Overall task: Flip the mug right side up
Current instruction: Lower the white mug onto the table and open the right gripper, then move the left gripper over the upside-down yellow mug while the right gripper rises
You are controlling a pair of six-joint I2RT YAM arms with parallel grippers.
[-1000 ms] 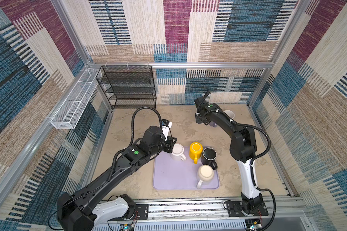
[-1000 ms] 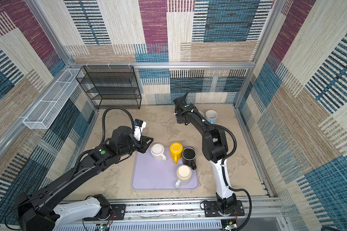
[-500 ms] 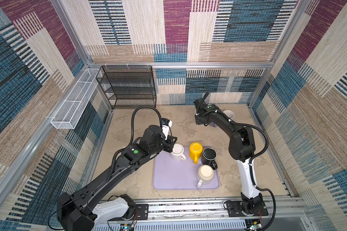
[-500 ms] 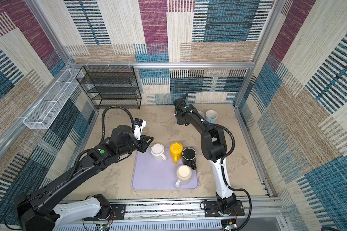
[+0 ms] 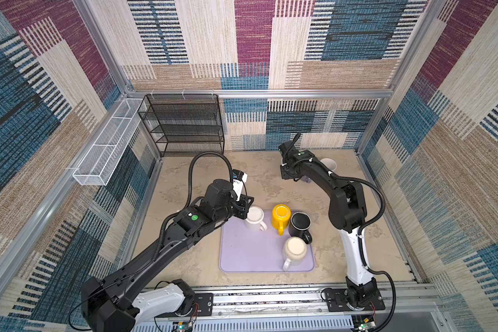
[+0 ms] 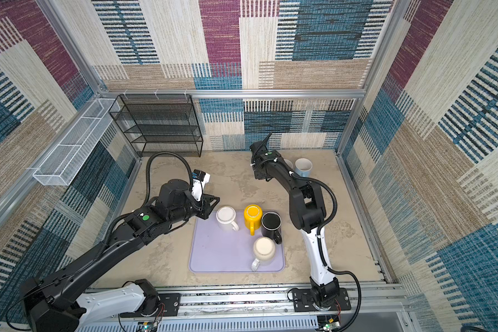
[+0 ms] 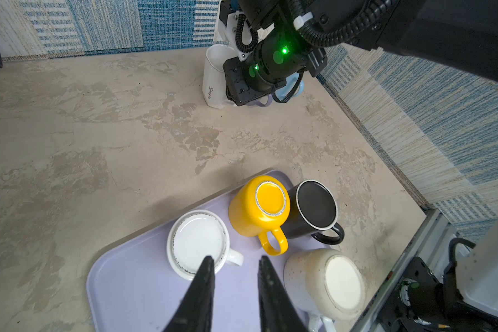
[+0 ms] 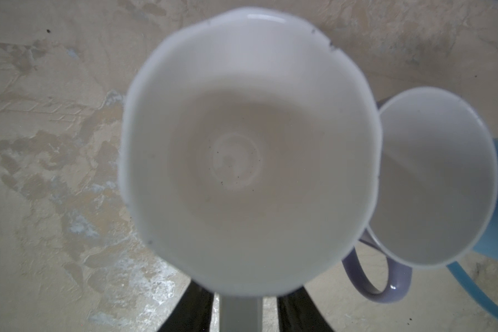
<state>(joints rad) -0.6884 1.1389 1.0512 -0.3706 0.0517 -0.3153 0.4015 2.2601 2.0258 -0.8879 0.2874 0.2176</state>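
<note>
Right end effector (image 8: 243,304): jaws parted either side of the tall white mug (image 8: 242,149) handle, no grip. Mug upright on tabletop (image 8: 41,172), far right, just beside lilac-handled mug (image 8: 431,178). Left end effector (image 7: 236,260): released, empty, over inverted white mug (image 7: 197,244) on lilac tray (image 7: 133,287).

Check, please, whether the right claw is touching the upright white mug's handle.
Apart. The right wrist view shows floor either side of the white mug's handle, between it and each finger of the right claw.
</note>
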